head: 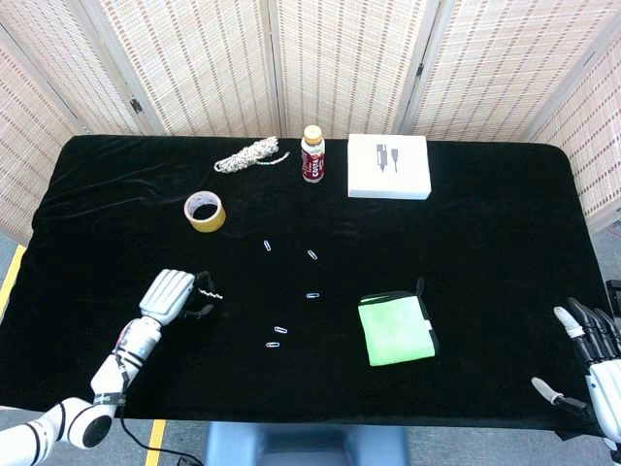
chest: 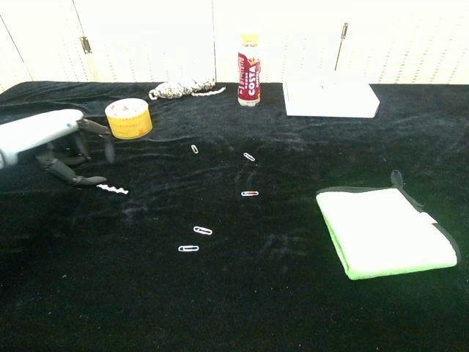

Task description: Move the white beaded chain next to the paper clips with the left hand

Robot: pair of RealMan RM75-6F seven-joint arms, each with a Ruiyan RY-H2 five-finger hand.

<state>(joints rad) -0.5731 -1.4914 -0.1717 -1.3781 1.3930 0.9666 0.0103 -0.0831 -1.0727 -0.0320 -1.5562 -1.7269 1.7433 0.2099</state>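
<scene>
Two hands: both show in the head view, only the left one in the chest view.
Table: black velvet cloth [head: 485,243] covers the whole top, with woven screen panels [head: 340,58] standing behind it.
White box: flat and rectangular [head: 388,166], lying at the far edge, right of centre.
Green cloth: folded square [head: 395,330] on a dark backing, lying near the front, right of centre.
Left hand: [head: 173,294] reaches in low from the front left, its fingers [chest: 94,127] spread and curved downward over the near-left end of the chain, thumb below; it holds nothing that can be made out, and whether a fingertip touches the beads cannot be told.
Right hand: [head: 602,364] hangs over the table's front right corner, fingers apart and straight, holding nothing.
Tape roll: yellow ring [head: 205,211] lying flat, left of centre, beyond the left hand.
Bottle: small, red label and yellow cap [head: 312,153], upright at the far edge, left of the white box.
Cord bundle: pale coiled cord [head: 246,155] at the far edge, left of the bottle.
White beaded chain: short wavy strand [chest: 113,189] lying on the cloth, partly hidden under the left hand, well left of the clips.
Paper clips: five [head: 312,294] scattered singly near the middle, between the chain and the green cloth.
</scene>
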